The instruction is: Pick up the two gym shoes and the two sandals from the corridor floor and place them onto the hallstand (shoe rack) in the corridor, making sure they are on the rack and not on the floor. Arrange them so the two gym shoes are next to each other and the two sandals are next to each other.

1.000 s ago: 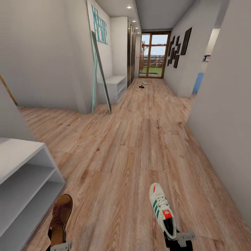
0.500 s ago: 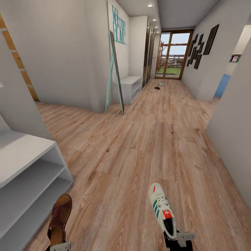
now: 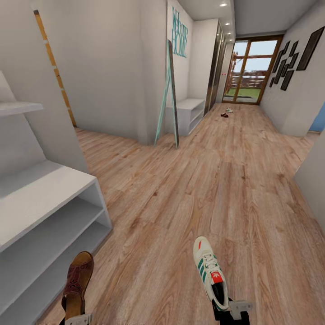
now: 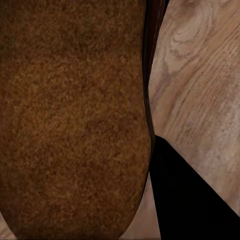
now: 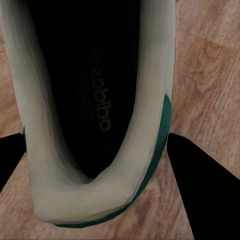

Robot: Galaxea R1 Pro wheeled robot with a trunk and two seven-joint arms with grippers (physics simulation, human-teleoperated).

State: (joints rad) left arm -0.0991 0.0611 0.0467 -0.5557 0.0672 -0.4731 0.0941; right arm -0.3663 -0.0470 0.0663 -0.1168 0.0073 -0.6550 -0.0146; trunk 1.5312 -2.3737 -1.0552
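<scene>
Left pincer (image 3: pixel 74 319): clenched on 1 brown sandal (image 3: pixel 77 283), toe forward, near the hallstand (image 3: pixel 40 212) front corner. Right pincer (image 3: pixel 231 311): clenched on the heel of 1 white gym shoe (image 3: pixel 210 271), over open corridor floor (image 3: pixel 203 189). Hallstand at left, its 2 low shelves open. Wide bare planks ahead. Far down the corridor: 1 sandal (image 3: pixel 224 115) and 1 gym shoe (image 3: pixel 229 110) on the floor, beyond a second grey bench (image 3: pixel 189 110) and a leaning mirror (image 3: pixel 172 92).
</scene>
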